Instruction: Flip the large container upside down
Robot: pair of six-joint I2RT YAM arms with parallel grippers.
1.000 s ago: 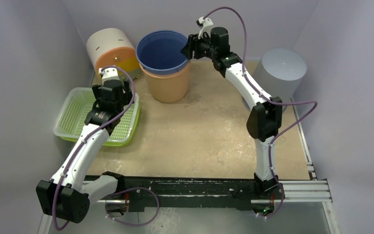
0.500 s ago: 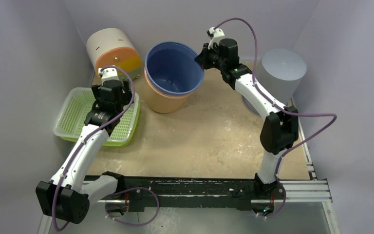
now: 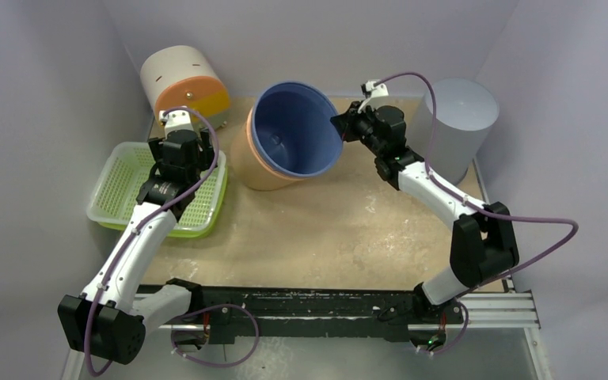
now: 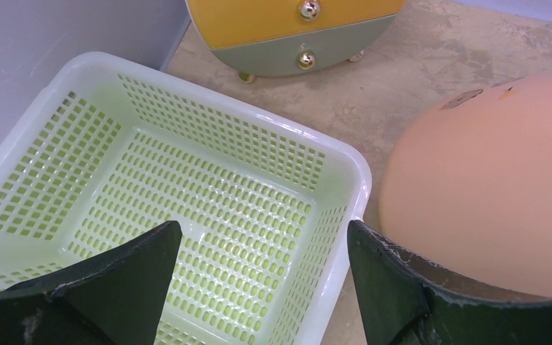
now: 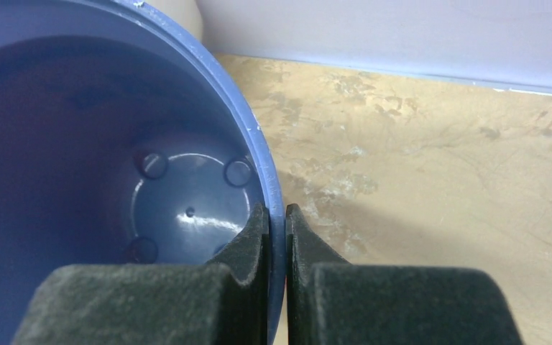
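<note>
The large container is a blue bucket (image 3: pixel 297 131) nested inside an orange bucket (image 3: pixel 253 162). The pair is tilted at the back of the table, with the mouth facing right and toward the front. My right gripper (image 3: pixel 340 125) is shut on the blue rim at its right side. In the right wrist view the gripper (image 5: pixel 278 215) pinches the thin blue wall (image 5: pixel 115 144), one finger inside and one outside. My left gripper (image 3: pixel 180 150) hangs open over the green basket. In the left wrist view it (image 4: pixel 262 248) holds nothing, and the orange side (image 4: pixel 489 187) lies to its right.
A green mesh basket (image 3: pixel 119 186) (image 4: pixel 359 180) lies at the left, close beside the orange bucket. A round cream, orange and yellow drawer unit (image 3: pixel 182 75) (image 4: pixel 295 29) stands at the back left. A tall grey cylinder (image 3: pixel 459 111) stands at the back right, behind the right arm.
The right gripper closed on the blue rim and swung right and toward the front, tipping both nested buckets from upright to a lean. The left arm stayed still.
</note>
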